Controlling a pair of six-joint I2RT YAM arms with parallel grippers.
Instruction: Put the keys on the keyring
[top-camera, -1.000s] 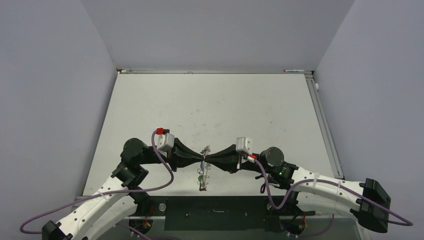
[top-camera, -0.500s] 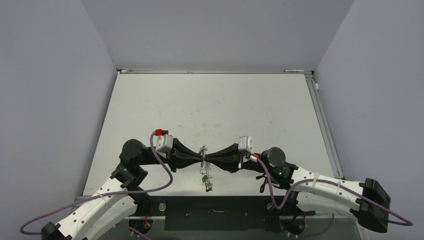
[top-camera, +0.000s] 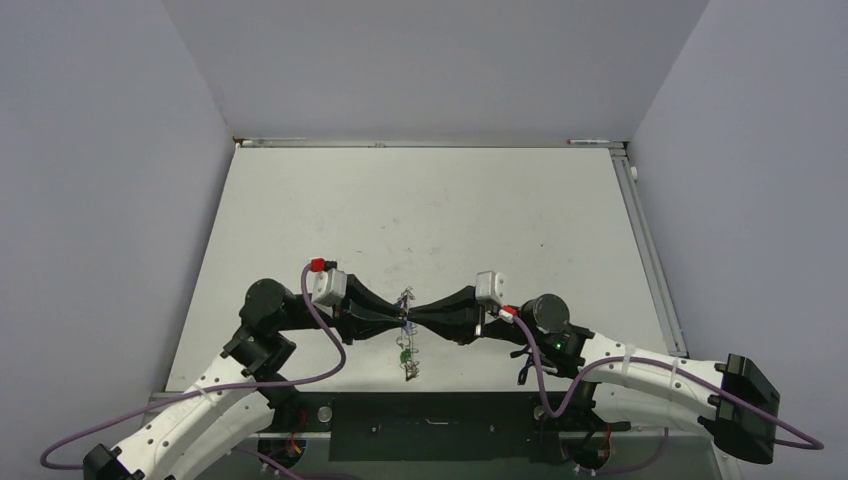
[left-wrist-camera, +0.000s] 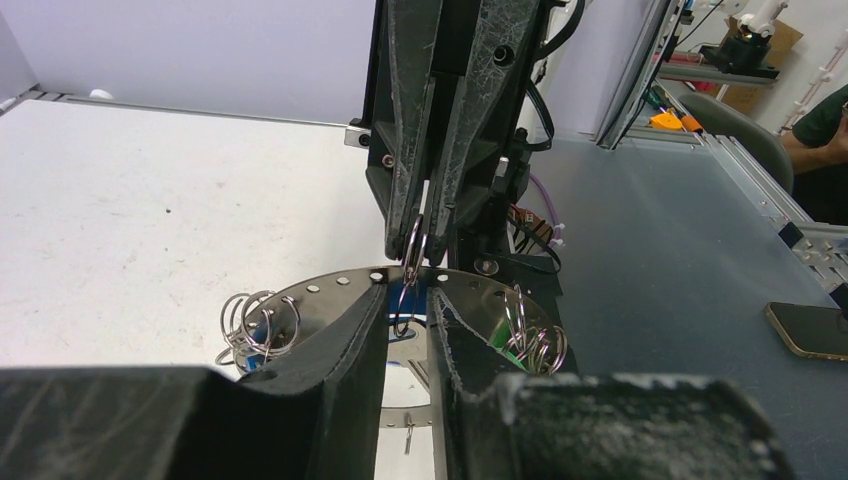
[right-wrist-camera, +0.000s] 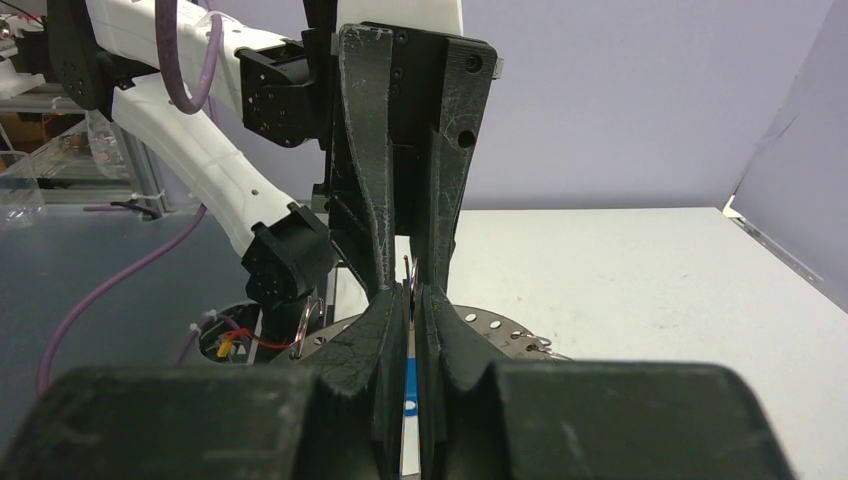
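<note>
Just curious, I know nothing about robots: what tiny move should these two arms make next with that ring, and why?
Probably the right fingers ease their small split ring onto the rim of the keyring, since ring and rim meet by the parted left fingers.

Found no legible text, label, brand, number or sign in any of the three views. Checked the keyring (left-wrist-camera: 475, 305) and the counter (top-camera: 420, 220) and made out no lettering on either.
</note>
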